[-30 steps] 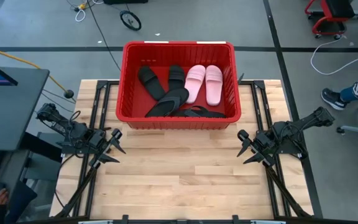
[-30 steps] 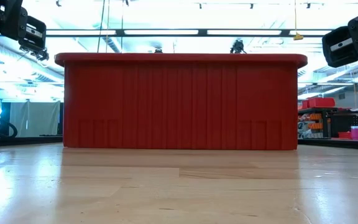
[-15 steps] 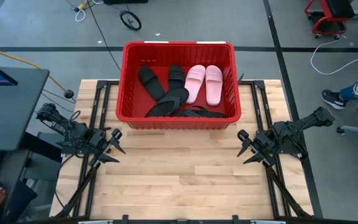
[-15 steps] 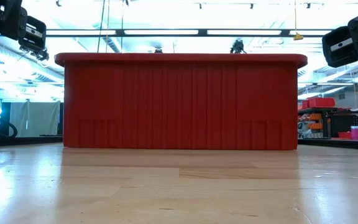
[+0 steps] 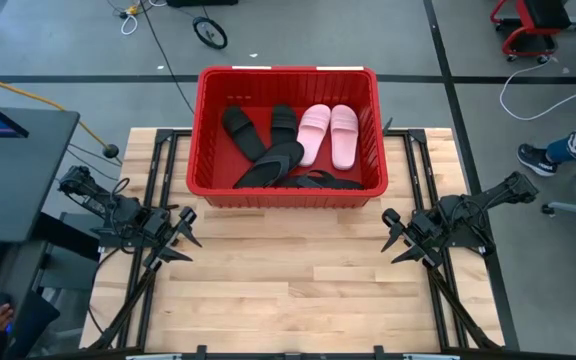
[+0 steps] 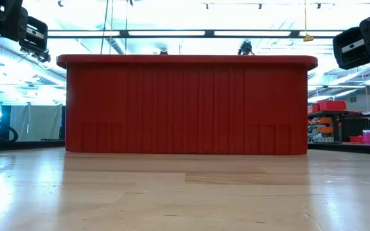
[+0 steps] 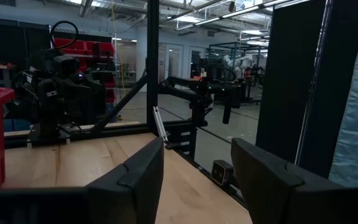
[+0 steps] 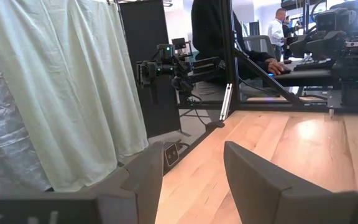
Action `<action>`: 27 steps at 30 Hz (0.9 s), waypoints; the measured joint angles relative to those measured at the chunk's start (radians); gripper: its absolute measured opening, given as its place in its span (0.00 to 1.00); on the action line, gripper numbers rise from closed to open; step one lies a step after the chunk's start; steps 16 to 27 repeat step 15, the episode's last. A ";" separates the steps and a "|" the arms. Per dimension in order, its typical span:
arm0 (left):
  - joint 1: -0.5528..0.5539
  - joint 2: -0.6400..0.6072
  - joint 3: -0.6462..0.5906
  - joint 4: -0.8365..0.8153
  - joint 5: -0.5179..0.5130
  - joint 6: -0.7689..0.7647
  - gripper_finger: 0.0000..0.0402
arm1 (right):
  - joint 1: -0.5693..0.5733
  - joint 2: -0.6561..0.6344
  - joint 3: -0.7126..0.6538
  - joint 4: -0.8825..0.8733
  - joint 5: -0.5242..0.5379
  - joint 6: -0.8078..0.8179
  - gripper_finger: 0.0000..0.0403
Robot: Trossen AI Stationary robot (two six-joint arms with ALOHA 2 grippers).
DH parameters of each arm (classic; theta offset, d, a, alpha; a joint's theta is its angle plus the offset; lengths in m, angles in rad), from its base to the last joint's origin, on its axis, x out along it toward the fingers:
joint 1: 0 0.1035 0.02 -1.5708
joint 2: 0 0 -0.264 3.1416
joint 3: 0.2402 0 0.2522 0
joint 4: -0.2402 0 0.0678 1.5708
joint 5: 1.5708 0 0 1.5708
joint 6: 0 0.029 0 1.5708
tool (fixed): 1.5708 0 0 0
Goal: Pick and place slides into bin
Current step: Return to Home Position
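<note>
Six slides (image 5: pixel 343 135) lie inside the red bin (image 5: pixel 288 70), pointing in different directions. The bin sits ahead of and between the left gripper (image 5: pixel 186 238) and the right gripper (image 5: pixel 392 238), equally near both. Both grippers have their fingers spread apart and hold nothing.

Red bin (image 5: pixel 288 71), pink slides (image 5: pixel 330 135), black slides (image 5: pixel 271 160)

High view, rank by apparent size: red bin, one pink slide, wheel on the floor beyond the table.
1. red bin
2. pink slide
3. wheel, though it lies farther from the camera, on the floor
</note>
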 joint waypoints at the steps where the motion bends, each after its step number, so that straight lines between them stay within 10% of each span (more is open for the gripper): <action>1: 0.000 0.000 0.000 0.000 0.000 0.000 0.48 | 0.000 0.000 0.000 0.000 0.000 0.000 0.44; 27: 0.000 0.000 0.000 0.000 0.000 0.000 0.48 | 0.000 0.000 0.000 0.000 0.000 0.000 0.44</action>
